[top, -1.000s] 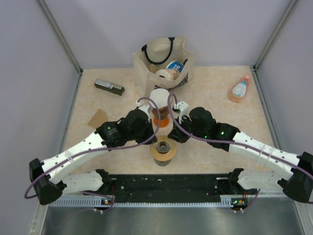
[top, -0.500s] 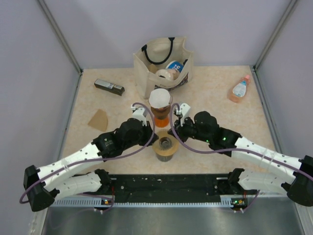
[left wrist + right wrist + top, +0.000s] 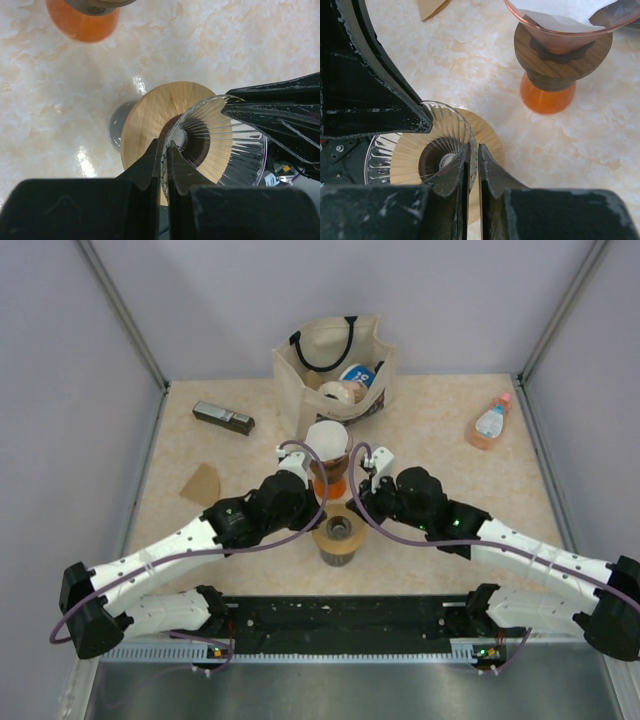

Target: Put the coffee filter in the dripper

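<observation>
Nudged forward, left claw (image 3: 162, 146) and right claw (image 3: 473, 148) pinch ribbed cone (image 3: 235, 150); coffee filter (image 3: 565, 12) in dripper (image 3: 560, 42) beyond.

White coffee filter (image 3: 561, 10), pinkish-brown dripper (image 3: 547, 39)

The left tool (image 3: 163, 150) and right tool (image 3: 473, 150), both pinching a clear ribbed cone (image 3: 235, 150), crowd the middle of the counter (image 3: 440, 430) before the dripper (image 3: 555, 41), while a tote bag (image 3: 300, 365) walls the back and both flanks lie open.

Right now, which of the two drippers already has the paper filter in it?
The pinkish-brown dripper on the orange base, the farther of the two: the white coffee filter lines it. The clear ribbed dripper over the tan ring holds no paper.
</observation>
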